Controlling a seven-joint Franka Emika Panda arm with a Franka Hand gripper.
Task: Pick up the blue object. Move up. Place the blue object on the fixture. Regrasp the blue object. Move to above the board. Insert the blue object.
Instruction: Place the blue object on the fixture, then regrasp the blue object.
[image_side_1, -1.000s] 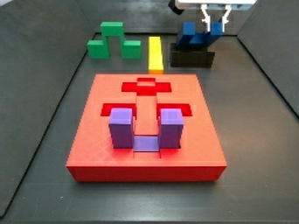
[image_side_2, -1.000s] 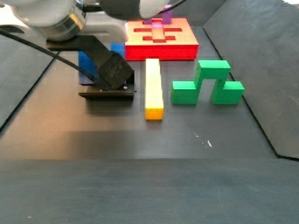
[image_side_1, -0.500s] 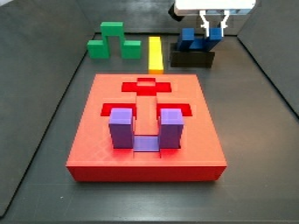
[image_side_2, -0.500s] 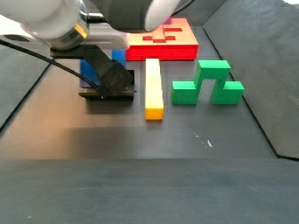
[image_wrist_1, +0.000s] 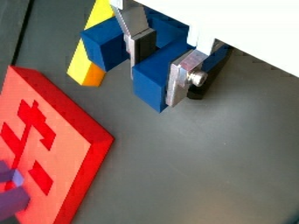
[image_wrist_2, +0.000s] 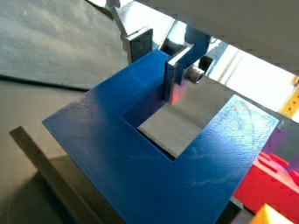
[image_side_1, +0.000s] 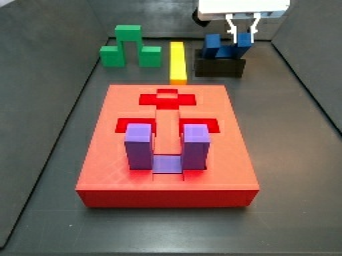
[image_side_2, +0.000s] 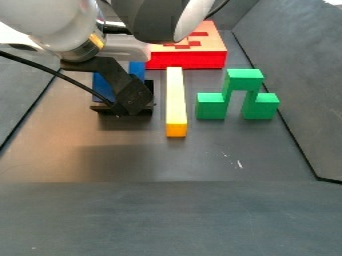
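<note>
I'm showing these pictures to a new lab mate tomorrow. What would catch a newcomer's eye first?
Probably the big red board in the middle of the dark floor, with a purple U-shaped block standing in its near recesses. Next, at the far end, the gripper sits at the blue object, which rests on the black fixture. Beside these lie a yellow bar and a green stepped block.
</note>
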